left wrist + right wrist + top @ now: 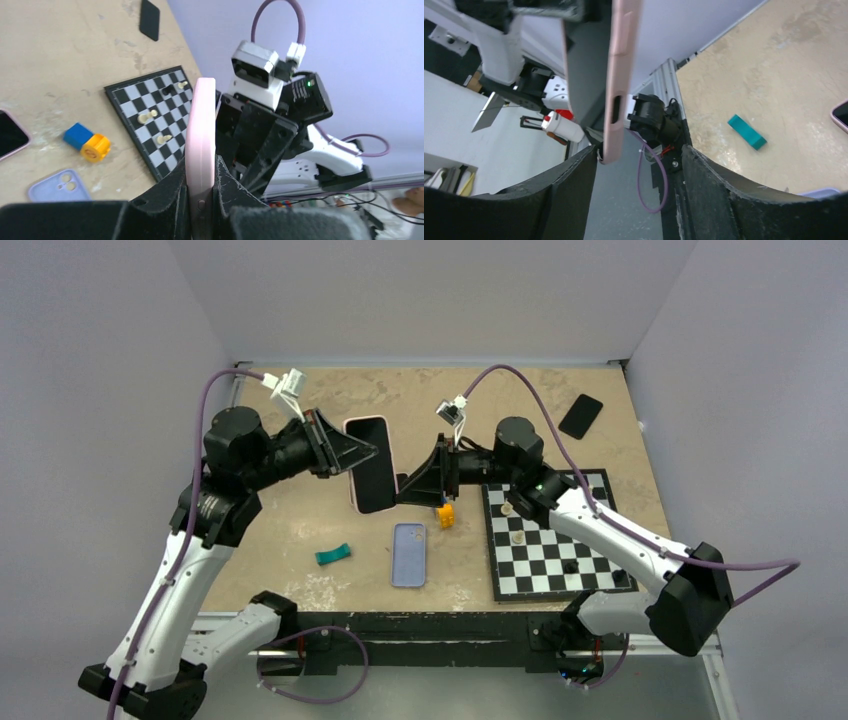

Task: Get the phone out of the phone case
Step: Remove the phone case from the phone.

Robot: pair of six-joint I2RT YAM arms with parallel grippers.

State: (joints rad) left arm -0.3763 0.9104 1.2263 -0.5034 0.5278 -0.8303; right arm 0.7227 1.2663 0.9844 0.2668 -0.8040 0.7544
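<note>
Above the middle of the table (300, 410), I find the phone (372, 478) held aloft inside its pink case (201, 125), with the dark screen turned towards the overhead camera. The left claw (352, 453) is clenched across the case. Its wrist view shows one finger pressed on each broad face, and the pink edge rises between them. The right claw (408, 490) is released, its jaws spread wide. In its wrist view the case's lower corner hangs between them, close against one finger (549, 200) and well apart from the other; I cannot tell whether it touches. From overhead, a pink rim frames the screen on every side I can see, so I judge the phone still fully seated. My assessment is that the lift and presentation are done and the separation has not begun. Outstanding items are for the right claw to gain purchase on the case or the phone, then free a corner and draw the two apart. A lilac case (408, 554) lies flat towards the near edge and a black phone (580, 416) lies near the far right corner; neither is engaged.
</note>
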